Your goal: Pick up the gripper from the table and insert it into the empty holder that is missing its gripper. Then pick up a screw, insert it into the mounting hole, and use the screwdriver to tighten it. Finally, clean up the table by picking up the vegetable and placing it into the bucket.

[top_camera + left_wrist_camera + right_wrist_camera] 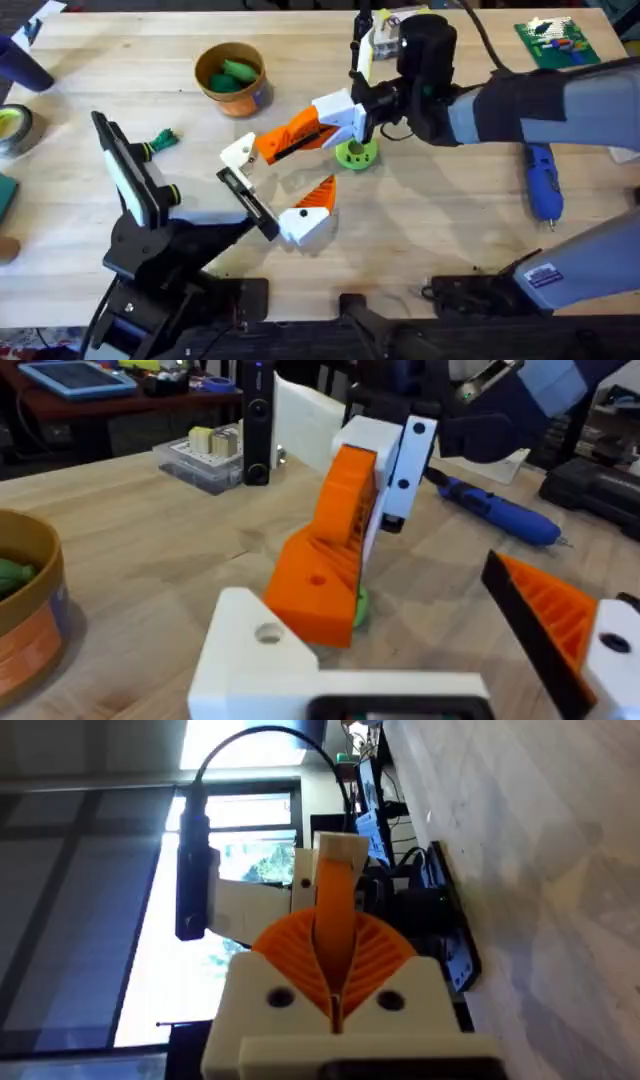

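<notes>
Currently the orange wedge-shaped plastic gripper (pixel 278 141) with a white block end hangs tilted over the light wooden worktop (pixel 440 235). The right end effector (pixel 318 125) is clenched on its orange body. Its white end sits just beside the slotted tip of the short black flat-rail holder (pixel 250 200) on the left arm.

Risk: the tilt could jam or miss the slot, and a loose clamp lets the wedge twist. Lowering could also bump the flat green round disc (pixel 357 153) beneath.

Whether the block touches the slot is hidden. The left end effector is open.
</notes>
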